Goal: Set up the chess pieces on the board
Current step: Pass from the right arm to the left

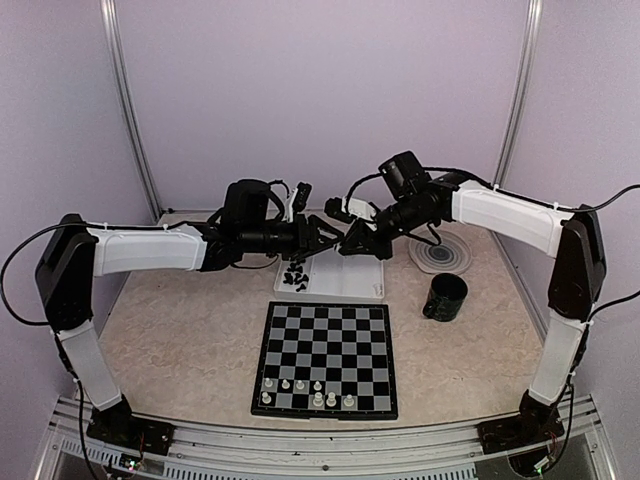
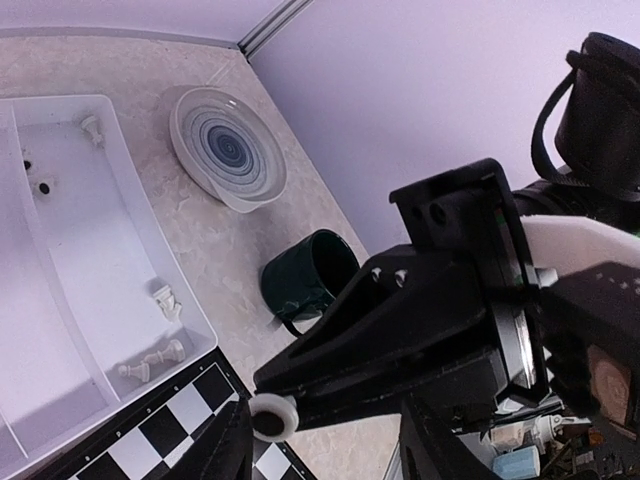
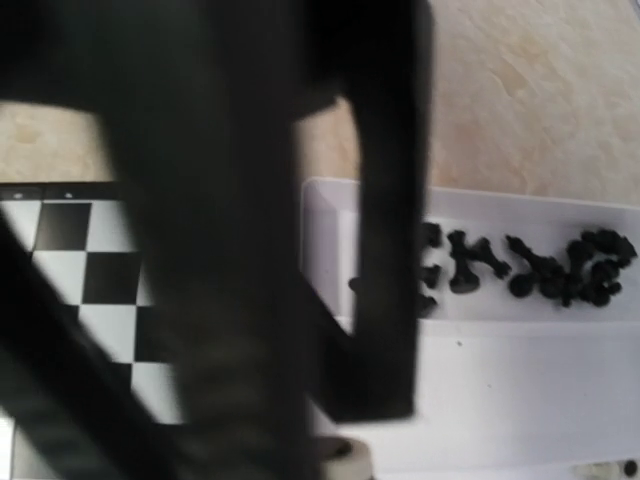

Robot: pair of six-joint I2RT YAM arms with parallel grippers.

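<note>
Top external view: the left end effector [image 1: 322, 238] hangs over the tray [image 1: 352, 284] with its fingers spread. Black pieces [image 1: 295, 276] are heaped at the tray's left end. Nearer, the board [image 1: 330, 340] lies mid-worktop [image 1: 180, 330], with white pieces [image 1: 300, 385] on its two nearest rows. The right end effector [image 1: 349, 243], tip to tip with the left, is pressed together; I cannot tell if it pinches anything. A plate [image 1: 440, 254] and mug [image 1: 444, 297] stand to the right.
</note>
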